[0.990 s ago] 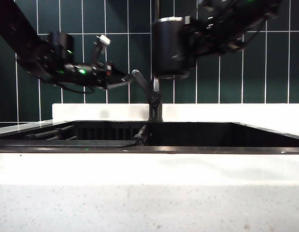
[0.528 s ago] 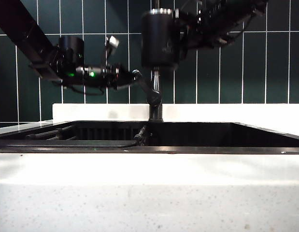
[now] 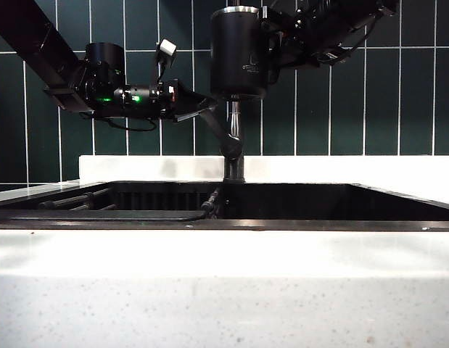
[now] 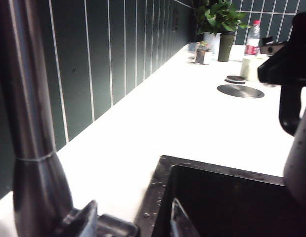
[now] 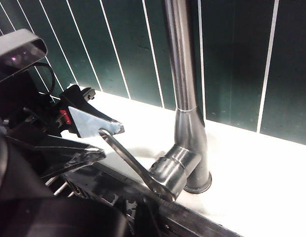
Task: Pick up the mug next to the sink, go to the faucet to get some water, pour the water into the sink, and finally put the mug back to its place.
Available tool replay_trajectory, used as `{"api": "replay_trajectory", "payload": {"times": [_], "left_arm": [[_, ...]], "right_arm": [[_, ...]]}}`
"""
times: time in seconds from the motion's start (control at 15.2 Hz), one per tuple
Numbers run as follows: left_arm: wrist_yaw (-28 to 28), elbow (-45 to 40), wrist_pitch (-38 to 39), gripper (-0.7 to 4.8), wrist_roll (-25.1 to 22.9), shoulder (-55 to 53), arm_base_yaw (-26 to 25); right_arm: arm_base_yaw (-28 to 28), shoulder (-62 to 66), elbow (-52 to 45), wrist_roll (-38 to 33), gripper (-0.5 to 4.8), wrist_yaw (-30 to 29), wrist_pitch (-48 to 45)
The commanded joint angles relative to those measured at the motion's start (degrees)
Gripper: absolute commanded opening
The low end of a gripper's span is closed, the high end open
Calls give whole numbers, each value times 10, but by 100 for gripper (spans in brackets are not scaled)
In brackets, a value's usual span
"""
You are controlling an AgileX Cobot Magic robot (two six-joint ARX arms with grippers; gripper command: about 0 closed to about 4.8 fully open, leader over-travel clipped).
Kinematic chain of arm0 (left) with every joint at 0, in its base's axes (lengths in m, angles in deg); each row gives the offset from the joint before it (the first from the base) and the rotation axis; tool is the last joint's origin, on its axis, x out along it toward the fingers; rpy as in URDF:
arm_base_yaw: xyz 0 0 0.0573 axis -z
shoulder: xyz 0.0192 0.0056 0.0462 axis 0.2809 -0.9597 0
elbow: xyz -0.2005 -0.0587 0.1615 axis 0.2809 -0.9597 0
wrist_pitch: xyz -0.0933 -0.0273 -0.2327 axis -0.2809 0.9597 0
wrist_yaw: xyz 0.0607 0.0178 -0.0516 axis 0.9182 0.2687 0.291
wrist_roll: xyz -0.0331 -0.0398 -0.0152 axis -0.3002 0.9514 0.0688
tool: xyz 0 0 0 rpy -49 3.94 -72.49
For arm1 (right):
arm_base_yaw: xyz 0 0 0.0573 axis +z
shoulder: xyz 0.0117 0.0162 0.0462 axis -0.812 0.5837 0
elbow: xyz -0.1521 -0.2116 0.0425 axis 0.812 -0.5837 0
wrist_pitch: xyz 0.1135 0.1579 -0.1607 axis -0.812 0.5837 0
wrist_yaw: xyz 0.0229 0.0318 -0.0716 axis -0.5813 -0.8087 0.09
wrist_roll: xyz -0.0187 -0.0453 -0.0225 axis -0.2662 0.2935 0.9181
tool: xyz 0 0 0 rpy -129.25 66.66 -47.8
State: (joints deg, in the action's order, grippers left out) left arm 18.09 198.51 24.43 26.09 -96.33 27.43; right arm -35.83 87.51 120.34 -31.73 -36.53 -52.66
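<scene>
The black mug (image 3: 239,54) hangs upright high over the sink (image 3: 318,201), just in front of the faucet (image 3: 234,138) pipe. My right gripper (image 3: 276,38) is shut on its handle from the right. My left gripper (image 3: 196,104) is open at the tip of the faucet lever (image 3: 213,127), one finger to each side. In the left wrist view the lever (image 4: 118,228) lies between my fingers (image 4: 88,217), beside the pipe (image 4: 29,123), with the mug (image 4: 297,163) at the edge. The right wrist view shows the lever (image 5: 130,160), the left fingers (image 5: 93,121) and the mug's dark body (image 5: 54,217).
A green tiled wall (image 3: 355,94) stands right behind the faucet. Dark bars (image 3: 79,199) lie in the sink's left part. Far along the white counter (image 4: 182,113) are a round steel lid (image 4: 240,91), a potted plant (image 4: 219,19) and a bottle (image 4: 251,37).
The right gripper carried the mug left and a little up, in front of the faucet pipe. The left gripper rose and moved right to the lever's tip, still open.
</scene>
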Motion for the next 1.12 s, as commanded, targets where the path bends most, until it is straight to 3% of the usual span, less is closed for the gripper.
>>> {"api": "replay_trajectory", "payload": {"times": [0.07, 0.2, 0.46, 1.12], "left_arm": [[-65, 2, 2, 183, 19, 5, 1], [-93, 2, 2, 182, 29, 5, 1], [-92, 2, 1, 182, 27, 5, 0], [-3, 1, 34, 183, -37, 4, -4]], "right_arm": [[1, -4, 5, -4, -1, -4, -16], [1, -4, 5, -4, -1, -10, -16], [1, -4, 5, -4, -1, -17, -13], [1, -4, 5, -3, -1, -30, -9]]}}
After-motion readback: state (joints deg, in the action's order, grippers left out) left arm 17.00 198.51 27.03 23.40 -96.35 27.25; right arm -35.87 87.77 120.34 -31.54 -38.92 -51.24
